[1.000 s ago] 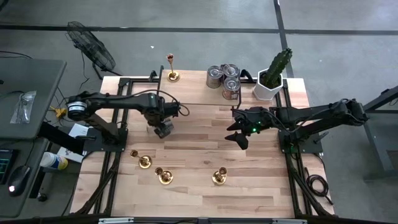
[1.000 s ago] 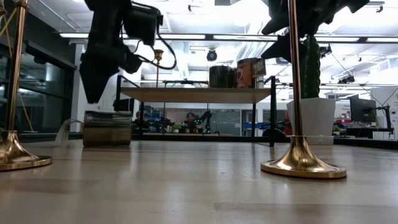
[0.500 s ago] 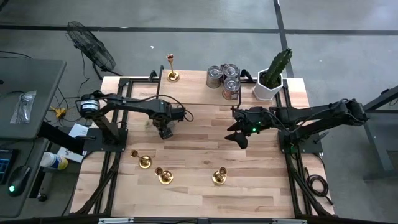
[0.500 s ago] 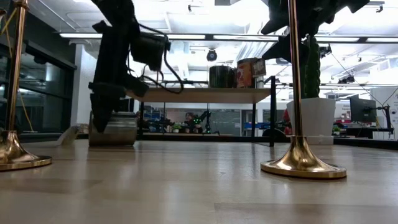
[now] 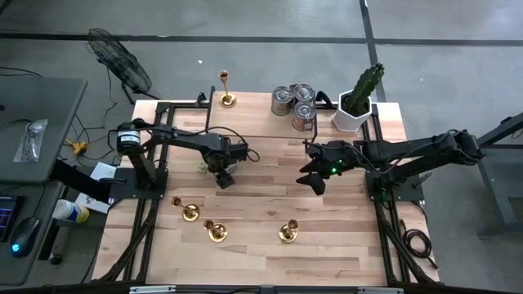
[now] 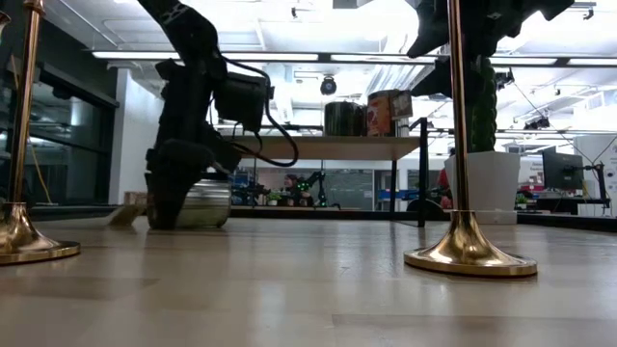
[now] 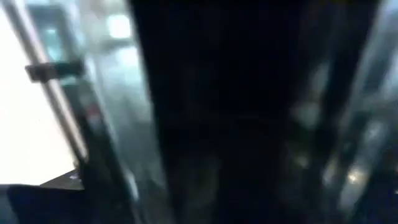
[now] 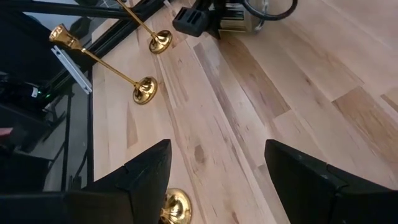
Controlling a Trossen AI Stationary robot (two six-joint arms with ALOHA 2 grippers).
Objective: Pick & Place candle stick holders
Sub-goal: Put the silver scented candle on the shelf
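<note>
Three gold candle stick holders stand on their round bases near the table's front. Another holder stands at the far edge. My left gripper points down at mid-table, low over a silver can. The can rests on the wood with a pale tag beside it. My right gripper hangs open above the table's right half. Its fingers slant down over bare wood, well clear of it.
Three tin cans and a potted cactus stand at the far right. A black frame with a raised shelf runs along the far edge. Two holders rise close to the low camera.
My left gripper has come down toward the table and gone a little toward its right edge, ending at the silver can. The can and its pale tag have shifted along the table toward the right. My right arm has kept still.
</note>
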